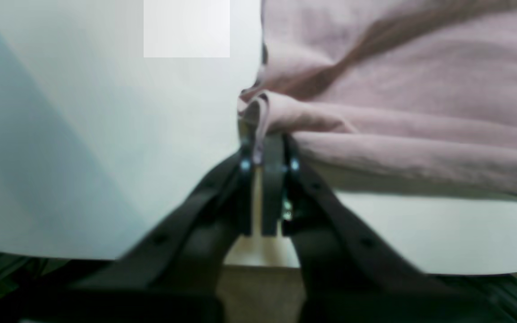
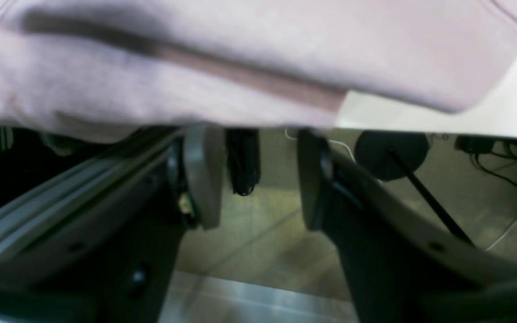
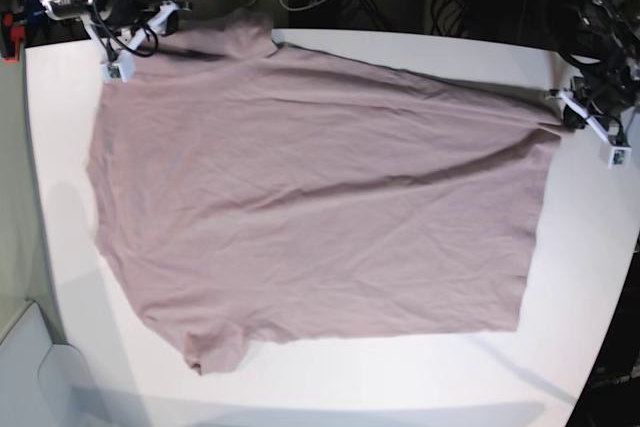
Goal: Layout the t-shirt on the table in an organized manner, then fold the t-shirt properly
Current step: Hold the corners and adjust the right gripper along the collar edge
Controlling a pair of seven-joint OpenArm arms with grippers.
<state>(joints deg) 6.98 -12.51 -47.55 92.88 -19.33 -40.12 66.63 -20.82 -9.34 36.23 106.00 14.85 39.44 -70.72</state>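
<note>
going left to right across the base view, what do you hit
right gripper at the shirt's top-left corner → t-shirt spread over the middle of the table → left gripper pinching the shirt's right corner

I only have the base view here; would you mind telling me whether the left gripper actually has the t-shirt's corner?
Observer: Yes, the left gripper is shut on a pinched fold at the edge of the t-shirt.
Operator: Thanks. And the right gripper?
Observer: The right gripper is open, with nothing between its fingers.
Operator: Where is the cloth relative to it?
Observer: The t-shirt's edge lies just beyond its fingertips, at the border of the table.
</note>
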